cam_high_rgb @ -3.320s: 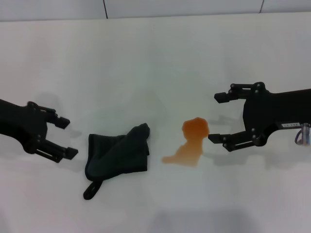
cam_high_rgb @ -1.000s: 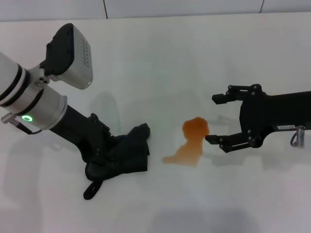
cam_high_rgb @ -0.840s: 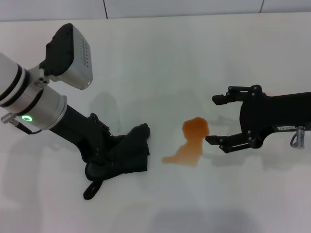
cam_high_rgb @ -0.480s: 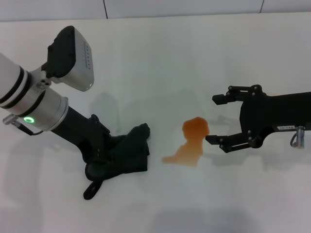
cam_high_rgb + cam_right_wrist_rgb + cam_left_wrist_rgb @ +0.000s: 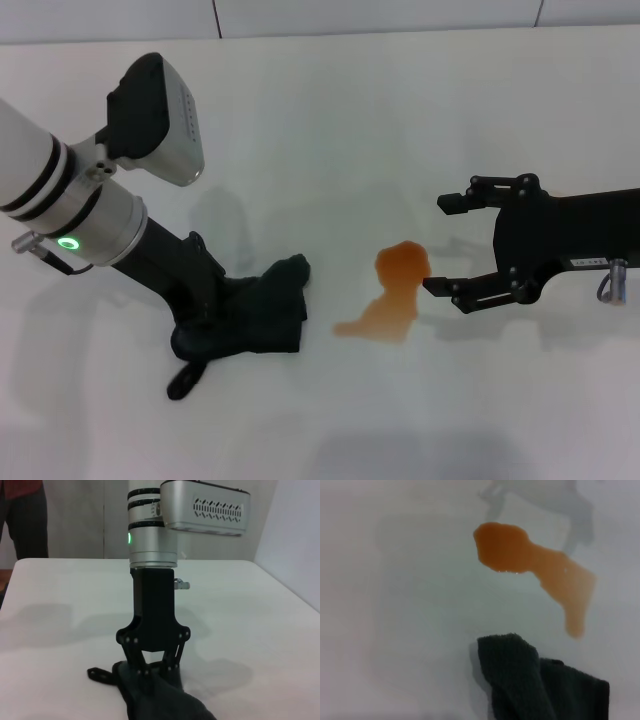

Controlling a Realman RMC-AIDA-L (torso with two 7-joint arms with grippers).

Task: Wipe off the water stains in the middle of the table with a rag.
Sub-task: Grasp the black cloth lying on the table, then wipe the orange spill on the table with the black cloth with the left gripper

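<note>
The water stains [image 5: 396, 291] are an orange-brown puddle with a thin tail on the white table [image 5: 320, 120], at the middle. A dark rag [image 5: 262, 318] lies crumpled to its left, apart from it. My left gripper [image 5: 212, 325] stands down on the rag's left part, closing on it; the right wrist view shows its fingers [image 5: 172, 662] pinching into the rag [image 5: 160, 700]. The left wrist view shows the puddle [image 5: 535, 567] beyond the rag's corner [image 5: 530, 680]. My right gripper [image 5: 438, 245] is open, just right of the puddle.
The table's far edge meets a grey tiled wall [image 5: 380, 15] at the back. The rag's strap [image 5: 183, 380] trails toward the front. Shadows of the arms fall on the table.
My left arm came down from the left onto the rag and is closing on it. In the last half second the rag's left part has bunched up and pulled in. The right arm has barely moved.
</note>
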